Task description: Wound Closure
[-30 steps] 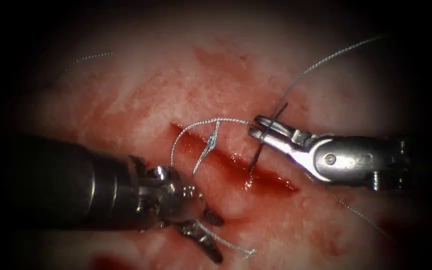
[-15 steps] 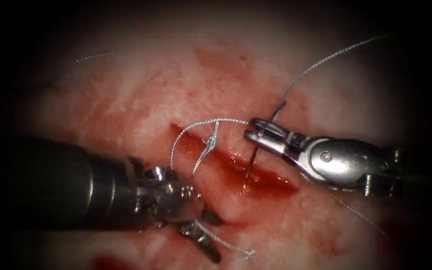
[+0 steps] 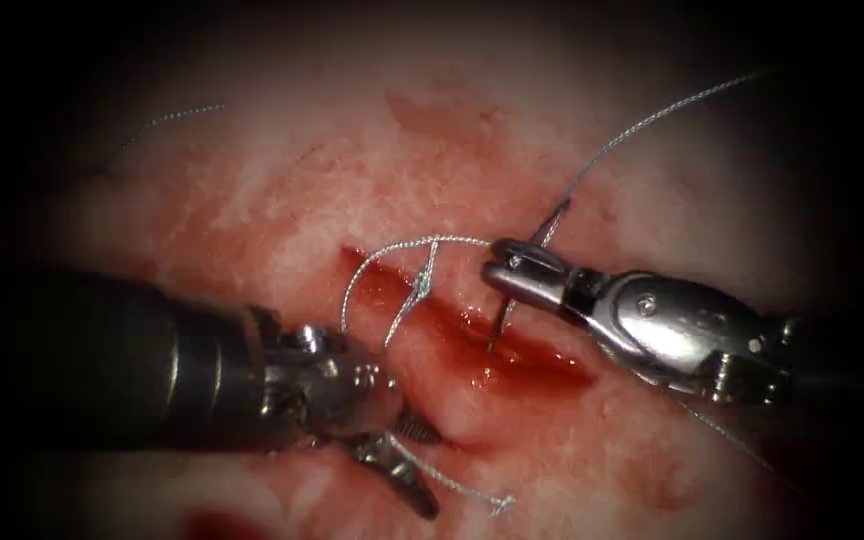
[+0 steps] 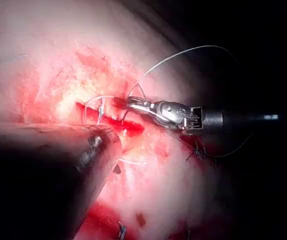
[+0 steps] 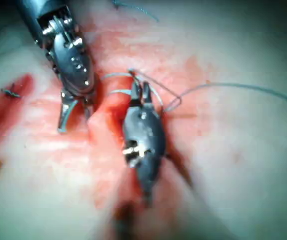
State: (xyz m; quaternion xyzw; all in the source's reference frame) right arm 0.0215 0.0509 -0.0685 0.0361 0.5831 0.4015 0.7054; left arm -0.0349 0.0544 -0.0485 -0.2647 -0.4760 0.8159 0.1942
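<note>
The cut [image 3: 542,365] runs slantwise across the tissue [image 3: 352,160], with one knotted stitch [image 3: 420,287] over its upper part. My right tool [image 3: 500,262] is shut on the dark curved needle [image 3: 498,325] near its middle. The needle's tip meets the cut's left lip; I cannot tell how deep it sits. Thread [image 3: 652,115] trails from the needle's rear up to the right. My left tool [image 3: 407,458] stands open on the left side of the cut, with a cut end of thread [image 3: 457,488] lying by its jaws. The right wrist view has the right tool [image 5: 138,90] beside the left tool [image 5: 73,112].
Red fluid [image 3: 497,375] pools in the cut and stains the tissue around it. A loose strand of thread [image 3: 182,113] lies at the far upper left. Small cut ends of thread [image 4: 198,150] lie on the tissue beyond the right tool.
The right tool has shifted left and slightly down while rotating, bringing the needle's tip closer against the cut's left lip. The left tool has barely moved.
</note>
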